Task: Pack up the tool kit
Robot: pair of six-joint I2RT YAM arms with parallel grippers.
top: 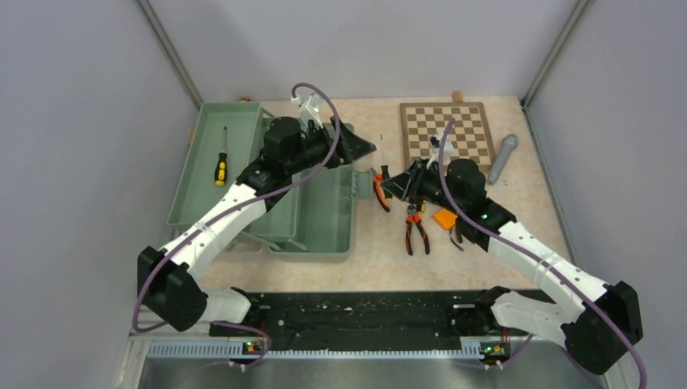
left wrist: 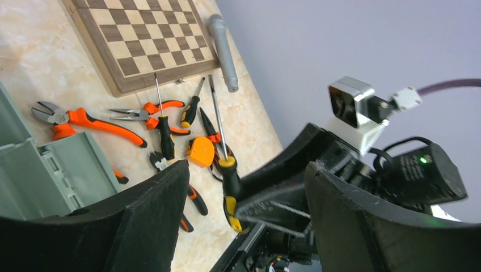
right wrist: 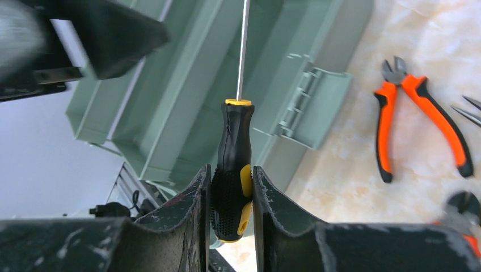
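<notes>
The pale-green toolbox (top: 320, 219) stands open at the left, and one yellow-black screwdriver (top: 219, 158) lies in its lid. My right gripper (right wrist: 231, 170) is shut on the handle of another yellow-black screwdriver (right wrist: 231, 141), held above the table beside the box with its shaft pointing to the back. My left gripper (left wrist: 247, 167) is open and hangs just in front of that held screwdriver (left wrist: 230, 175), holding nothing. Orange-handled pliers (top: 417, 231), more screwdrivers (left wrist: 164, 133) and the small orange tape measure (left wrist: 201, 152) lie on the table.
A wooden chessboard (top: 447, 131) sits at the back right, with a grey flashlight (top: 502, 158) beside it. Orange side cutters (right wrist: 420, 119) lie near the box's latch (right wrist: 312, 107). Grey walls close in the table on three sides.
</notes>
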